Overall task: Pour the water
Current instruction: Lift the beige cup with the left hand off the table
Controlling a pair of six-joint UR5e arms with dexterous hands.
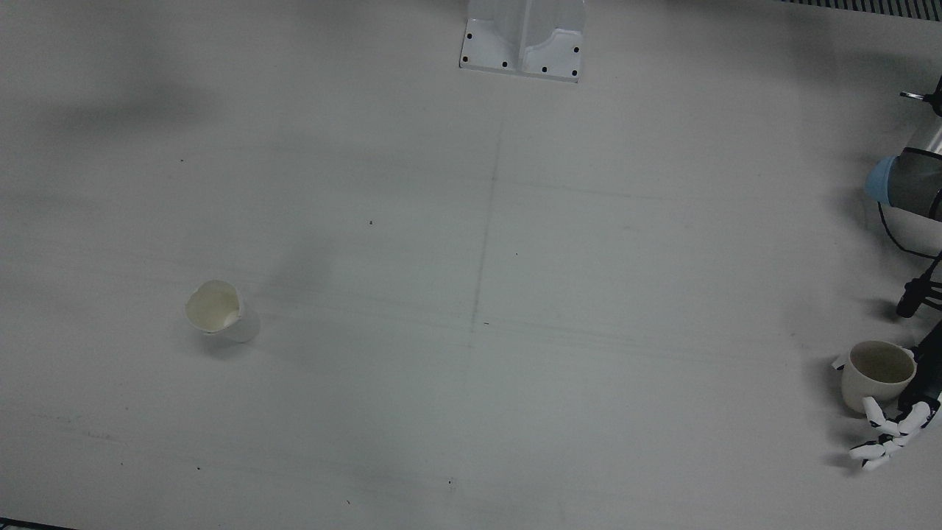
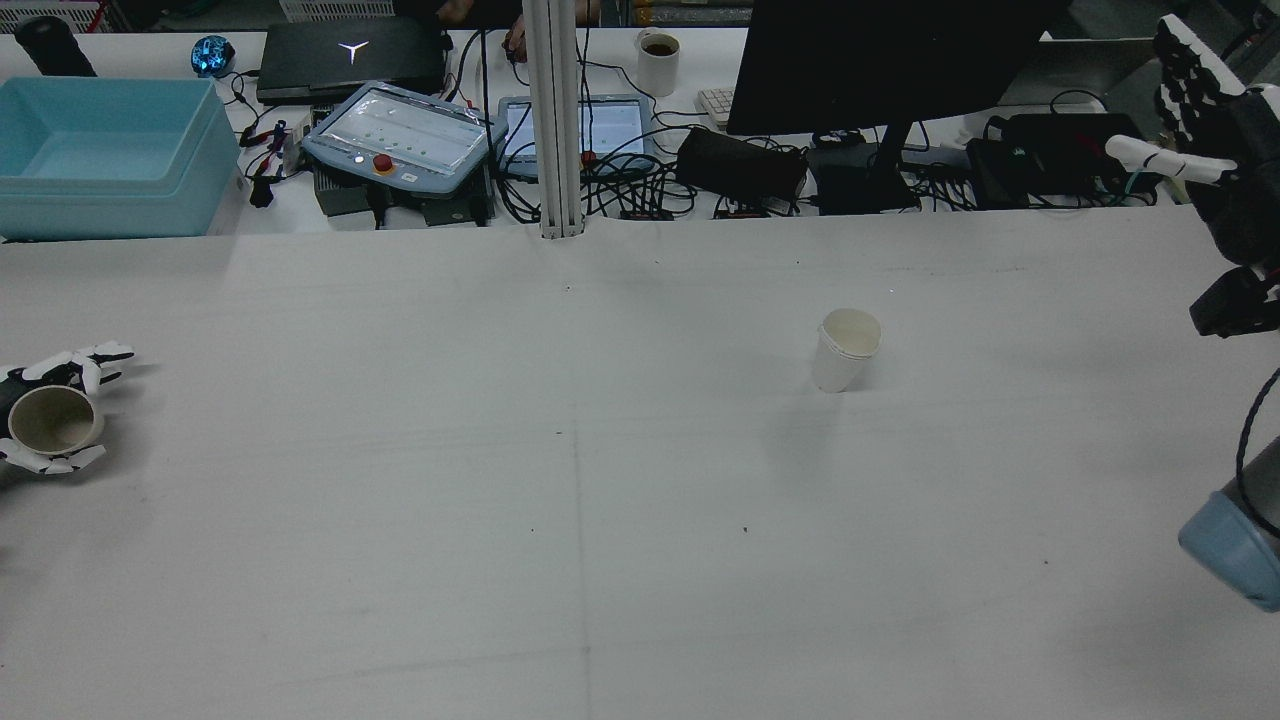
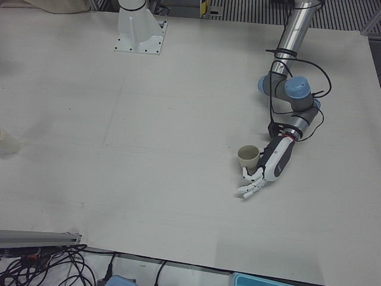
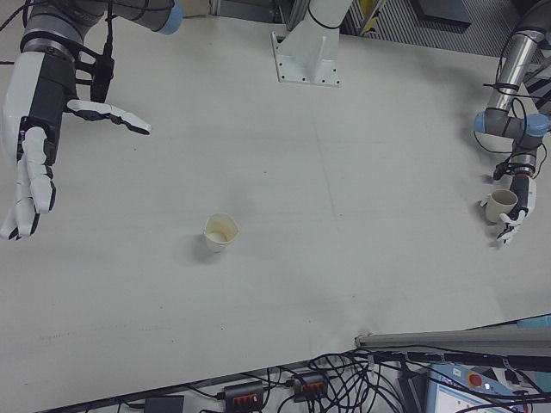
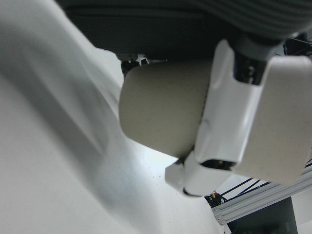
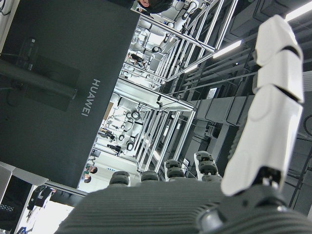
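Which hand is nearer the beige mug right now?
Left. The left hand is right at the beige mug, fingers around its side. The right hand is raised, open, over the opposite end of the table, beyond the paper cup.

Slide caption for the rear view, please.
Left hand cradles a beige cup at the table edge; white paper cup stands mid-table.

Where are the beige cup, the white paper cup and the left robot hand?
beige cup [image 1: 880,366]: front view, inner wall.
white paper cup [image 2: 846,352]: rear view, outer wall.
left robot hand [image 3: 268,167]: left-front view, back of hand.
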